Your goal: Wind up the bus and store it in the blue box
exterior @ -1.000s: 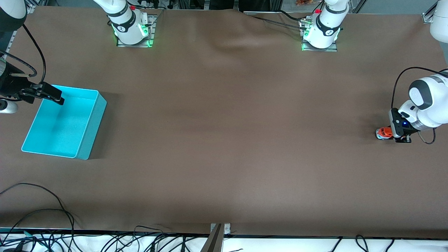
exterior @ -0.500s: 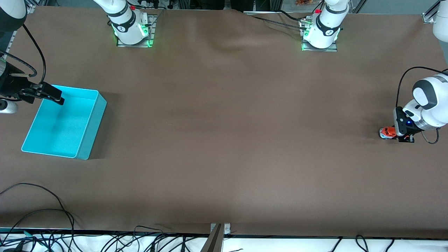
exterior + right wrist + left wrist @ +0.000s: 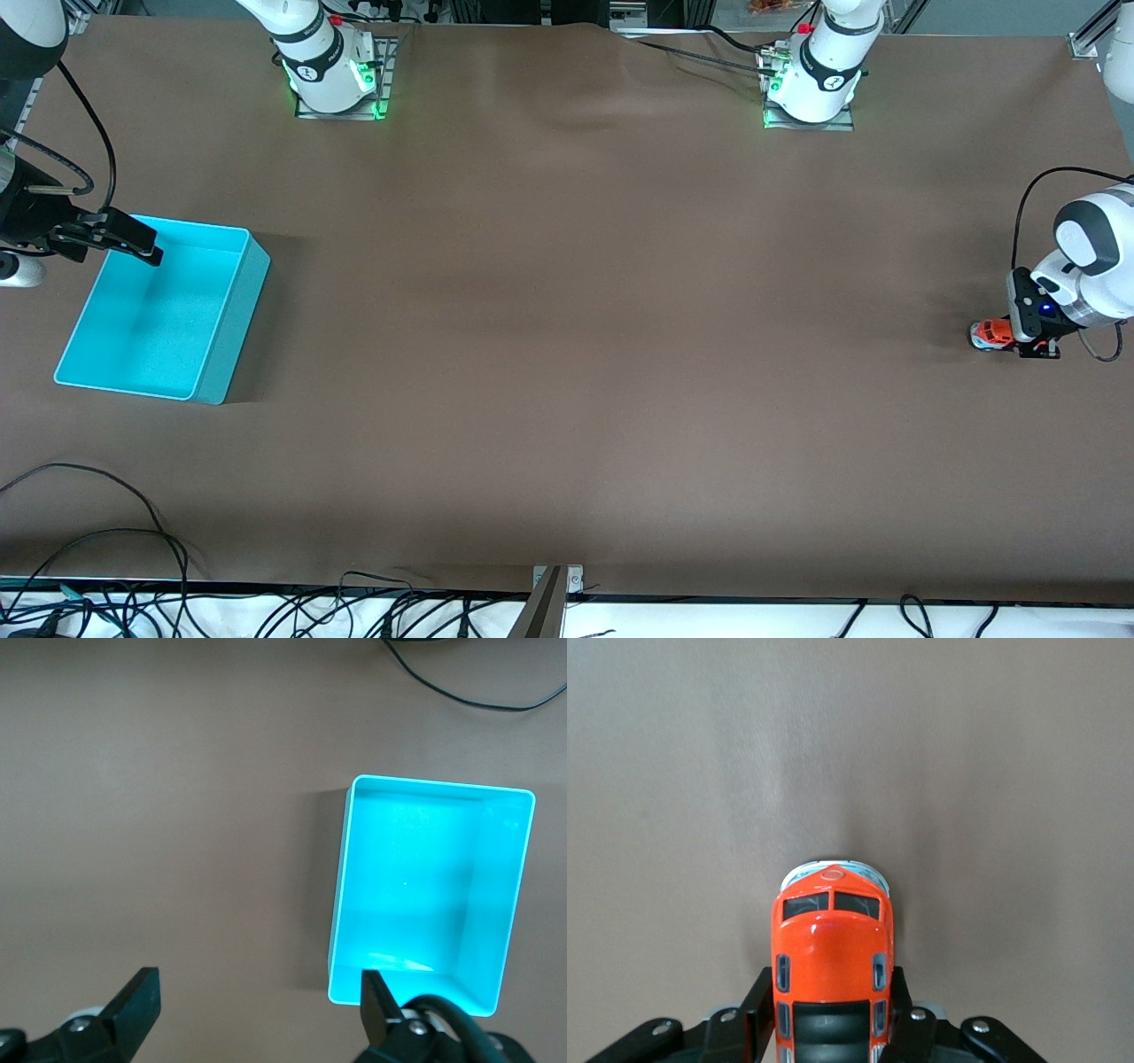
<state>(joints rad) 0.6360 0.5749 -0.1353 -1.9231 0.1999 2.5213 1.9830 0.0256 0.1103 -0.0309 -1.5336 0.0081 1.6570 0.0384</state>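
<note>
The small orange-red toy bus (image 3: pixel 994 333) with dark roof windows is seen at the right edge of the front view, at mid height, low on the brown tabletop (image 3: pixel 567 354) toward the left arm's end. It is pinched between the black fingers (image 3: pixel 756 1010) of the left gripper (image 3: pixel 1010 337), which are pressed against its two sides. In the left wrist view the bus (image 3: pixel 831 974) fills the lower centre of the frame, its windscreen and pale bumper pointing away from the gripper (image 3: pixel 831 1028); whether its wheels touch the tabletop cannot be told.

The rectangular, shallow, open-topped cyan-blue plastic box (image 3: pixel 159 310) is found at the left of the front view, at mid height, standing toward the right arm's end of the tabletop, well apart from the bus. Nothing is seen inside it. The right gripper (image 3: pixel 133 241) is held over the box's upper left corner in the front view, and the right arm waits there. Its fingers (image 3: pixel 137 1001) are spread wide with nothing between them. In the right wrist view the box (image 3: pixel 425 895) is seen at the right of the frame.

Black cables (image 3: pixel 89 532) are seen along the bottom left of the front view.
</note>
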